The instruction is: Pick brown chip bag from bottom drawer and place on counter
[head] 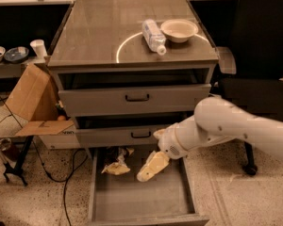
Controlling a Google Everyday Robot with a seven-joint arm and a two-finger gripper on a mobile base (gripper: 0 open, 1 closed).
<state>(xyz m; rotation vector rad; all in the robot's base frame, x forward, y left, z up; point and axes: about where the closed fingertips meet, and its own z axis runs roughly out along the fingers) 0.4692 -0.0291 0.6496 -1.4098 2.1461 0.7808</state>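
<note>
- Brown chip bag (115, 163) lies back-left in the open bottom drawer (141, 199).
- Gripper (151, 167) hangs over that drawer, just right of the bag; it is wide open.
- Worktop (99, 32) above the drawer: bottle (153, 36), bowl (179, 29).

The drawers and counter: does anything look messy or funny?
The clear bottle lies tipped on its side on the counter beside the bowl. The brown chip bag sits crumpled at the back of the bottom drawer, with the gripper just beside it.
</note>
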